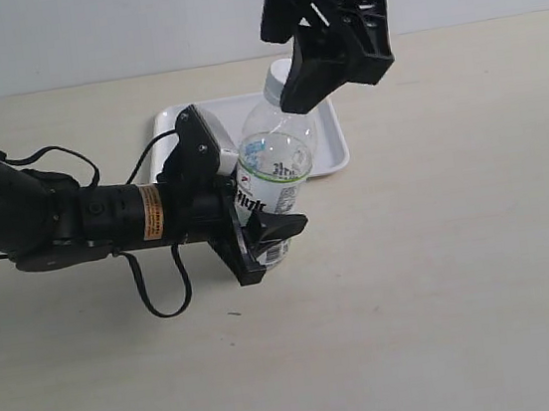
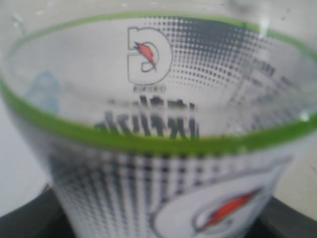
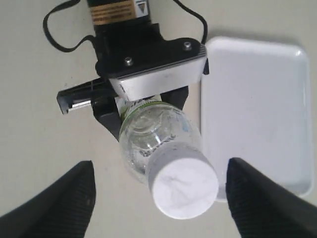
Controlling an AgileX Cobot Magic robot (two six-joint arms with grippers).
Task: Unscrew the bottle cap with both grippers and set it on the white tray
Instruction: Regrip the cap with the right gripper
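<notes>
On the tan table (image 1: 463, 272), at the white tray's (image 1: 332, 143) front edge | one bottle (image 1: 274, 160), one bottle cap (image 3: 183, 182), one tray, two grippers | left gripper (image 1: 265, 249) clamped on the tilted bottle's label | cap on the neck, between the right gripper's (image 1: 329, 76) spread fingers (image 3: 74, 198), touching neither | bare tabletop front and right

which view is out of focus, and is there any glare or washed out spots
Left wrist view: the bottle fills the frame so close that its label print is soft and smeared. Right wrist view: the bottle cap is sharp, the white tray nearly washes out, the right claw's fingers are dark. Exterior view: sharp, even light, small highlights on the bottle's shoulder.
</notes>
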